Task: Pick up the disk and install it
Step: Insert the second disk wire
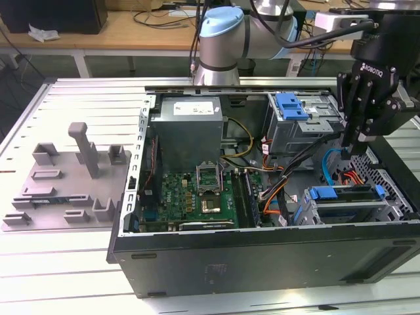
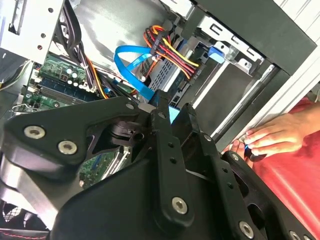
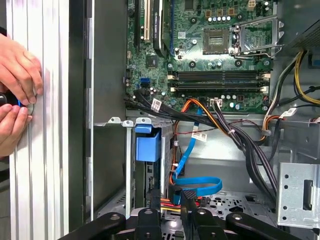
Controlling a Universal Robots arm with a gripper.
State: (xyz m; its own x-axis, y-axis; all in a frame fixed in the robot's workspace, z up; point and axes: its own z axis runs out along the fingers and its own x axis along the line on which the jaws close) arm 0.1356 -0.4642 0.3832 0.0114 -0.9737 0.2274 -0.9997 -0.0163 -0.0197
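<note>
At the near right corner of the open computer case [image 1: 262, 252], the disk [image 1: 331, 193] sits in its blue carrier inside the lower drive cage [image 1: 348, 213], edge up and seemingly slid home. In the first wrist view its blue tab [image 3: 148, 145] stands just inside the case's side wall. The gripper [image 1: 351, 149] hangs just above and beyond that cage, close to the looping blue data cable [image 1: 326, 167]; it is partly open, and I see nothing pinched in it. Judged from this, the work is at the seating stage. To do it well, any push should go squarely on the carrier's blue end, in line with the cage rails, and kept clear of the data cable and the red-and-yellow power leads [image 2: 170, 47] beside it – a snagged lead could tilt the carrier. A person's hands [image 3: 17, 75] rest on the slotted table [image 1: 65, 262] just outside the case wall, so motion there wants care. The wrist points straight down over the case's right edge, the arm [image 1: 223, 39] reaching in from behind the far edge – past the upper drive bay.
</note>
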